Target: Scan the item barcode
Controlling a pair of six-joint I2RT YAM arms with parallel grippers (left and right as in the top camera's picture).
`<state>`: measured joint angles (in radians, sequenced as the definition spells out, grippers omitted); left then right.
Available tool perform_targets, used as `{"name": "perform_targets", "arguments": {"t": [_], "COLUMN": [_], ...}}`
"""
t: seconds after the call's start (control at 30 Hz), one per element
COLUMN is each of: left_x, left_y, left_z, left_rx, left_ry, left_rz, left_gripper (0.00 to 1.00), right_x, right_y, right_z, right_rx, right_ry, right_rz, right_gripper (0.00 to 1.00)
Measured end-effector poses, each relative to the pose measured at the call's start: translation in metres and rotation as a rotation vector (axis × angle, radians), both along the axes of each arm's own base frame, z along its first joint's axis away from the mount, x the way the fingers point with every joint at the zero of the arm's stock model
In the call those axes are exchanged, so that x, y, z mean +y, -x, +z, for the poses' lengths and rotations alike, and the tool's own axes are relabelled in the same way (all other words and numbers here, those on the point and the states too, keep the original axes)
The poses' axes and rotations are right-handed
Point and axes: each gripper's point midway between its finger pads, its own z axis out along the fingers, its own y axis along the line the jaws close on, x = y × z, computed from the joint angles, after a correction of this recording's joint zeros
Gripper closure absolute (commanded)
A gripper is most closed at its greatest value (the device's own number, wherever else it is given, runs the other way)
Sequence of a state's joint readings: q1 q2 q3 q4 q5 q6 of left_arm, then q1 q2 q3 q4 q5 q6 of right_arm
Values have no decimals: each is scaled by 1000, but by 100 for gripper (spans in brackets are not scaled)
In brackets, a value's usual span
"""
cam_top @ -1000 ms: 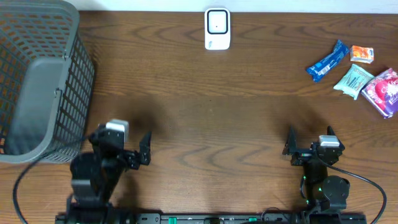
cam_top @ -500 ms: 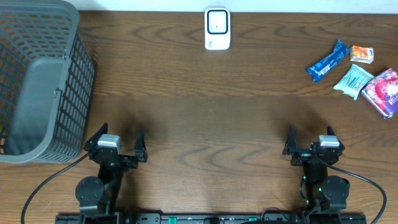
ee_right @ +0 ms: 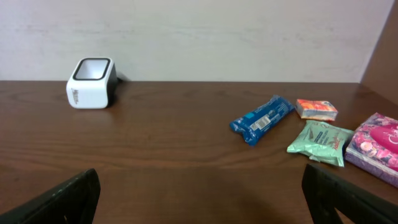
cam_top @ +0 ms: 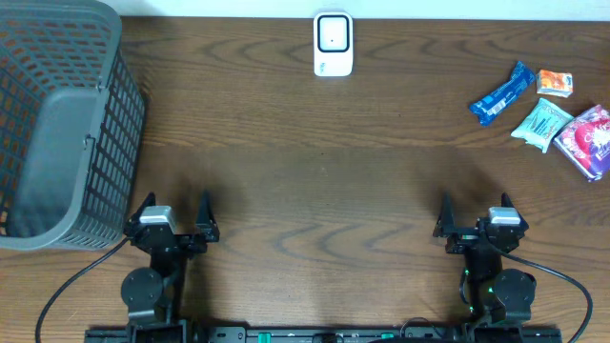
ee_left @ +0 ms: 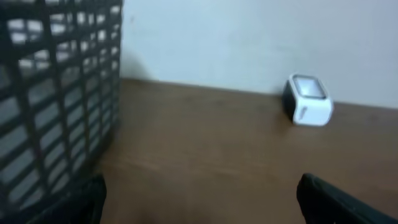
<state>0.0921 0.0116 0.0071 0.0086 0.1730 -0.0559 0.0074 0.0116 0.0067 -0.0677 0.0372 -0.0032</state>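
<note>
Left gripper [cam_top: 174, 206] and right gripper [cam_top: 475, 206] both gape wide, empty. Overhead alone shows most of the basket [cam_top: 57, 124]; the left wrist view blurs it. The blue packet [cam_top: 502, 93] lies far right, the white scanner [cam_top: 333, 43] back centre.

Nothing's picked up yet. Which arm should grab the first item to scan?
Right. The blue packet and the other three packs lie at the far right, ahead of the right arm, whose jaws stand open and empty. The left arm sits beside the basket, across the table from them.
</note>
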Motion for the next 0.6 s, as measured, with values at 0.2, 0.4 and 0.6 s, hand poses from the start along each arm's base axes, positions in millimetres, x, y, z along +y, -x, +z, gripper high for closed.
{"name": "perform_targets", "arguments": {"t": [0.2,0.4,0.6], "left_x": [5,6,6], "left_y": [1,1,1], "left_z": [-2,-2,-3], "left_rx": [14,14,15], "left_ry": [-24,-91,-125], "left_rz": [27,24,24], "left_gripper": [2,2,2], "right_x": [0,0,0], "right_y": [0,0,0], "right_z": [0,0,0], "right_rx": [0,0,0], "right_ry": [0,0,0], "right_rz": [0,0,0], "right_gripper": [1,1,1]}}
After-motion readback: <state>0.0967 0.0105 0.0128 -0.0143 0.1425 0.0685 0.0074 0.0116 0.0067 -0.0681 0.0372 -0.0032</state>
